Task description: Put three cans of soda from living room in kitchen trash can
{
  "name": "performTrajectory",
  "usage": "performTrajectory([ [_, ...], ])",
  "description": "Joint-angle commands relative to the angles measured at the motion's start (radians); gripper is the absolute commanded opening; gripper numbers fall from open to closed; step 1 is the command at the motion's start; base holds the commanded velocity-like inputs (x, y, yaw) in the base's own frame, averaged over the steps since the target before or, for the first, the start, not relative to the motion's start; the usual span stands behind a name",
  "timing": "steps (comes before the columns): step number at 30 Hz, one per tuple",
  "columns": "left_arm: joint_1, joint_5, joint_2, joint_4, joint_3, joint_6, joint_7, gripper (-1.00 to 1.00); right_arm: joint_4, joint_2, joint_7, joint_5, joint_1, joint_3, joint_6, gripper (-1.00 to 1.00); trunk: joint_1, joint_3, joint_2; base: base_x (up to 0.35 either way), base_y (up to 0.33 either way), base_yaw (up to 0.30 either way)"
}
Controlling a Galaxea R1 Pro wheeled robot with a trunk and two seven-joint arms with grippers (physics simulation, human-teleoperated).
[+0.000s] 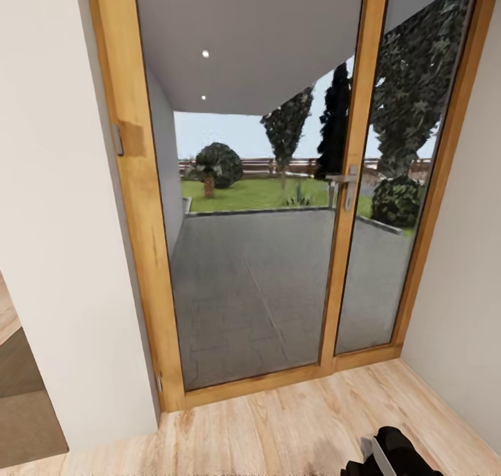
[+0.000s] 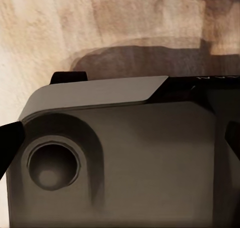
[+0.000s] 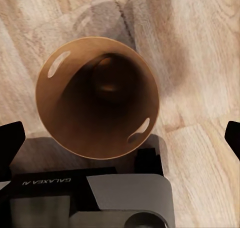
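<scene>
The brown trash can [image 3: 97, 98] shows in the right wrist view from above, its dark inside holding nothing that I can see. It stands on light wood floor, right beside the robot's grey base [image 3: 125, 200]. My right gripper [image 3: 121, 138] hangs over it, open, with its dark fingertips [image 3: 11, 143] far apart and clear of the rim. My left gripper [image 2: 121, 138] is open too, above the grey base [image 2: 125, 158], with nothing between its fingers. The soda cans are out of view.
The head view faces a wood-framed glass door [image 1: 348, 184] with a patio and garden behind it. White walls [image 1: 62, 218] stand on both sides. Light wood floor [image 1: 278, 427] runs along the bottom, with a black arm part [image 1: 390, 451] at the lower right.
</scene>
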Motion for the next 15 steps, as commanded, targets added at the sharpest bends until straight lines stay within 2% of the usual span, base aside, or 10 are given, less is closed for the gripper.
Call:
performTrajectory([
  [1, 0.0, 0.0, 0.0, 0.0, 0.0, 0.0, 0.0, 1.0, 0.0, 0.0, 0.0, 0.0, 0.0, 0.0, 0.0, 1.0, 0.0, -0.002, 0.0, 0.0, 0.0, 0.0],
  [15, 0.0, 0.0, 0.0, 0.0, 0.0, 0.0, 0.0, 1.0, 0.0, -0.012, 0.002, 0.002, 0.0, -0.005, -0.001, 1.0, 0.0, -0.024, 0.0, 0.0, 0.0, 0.0],
])
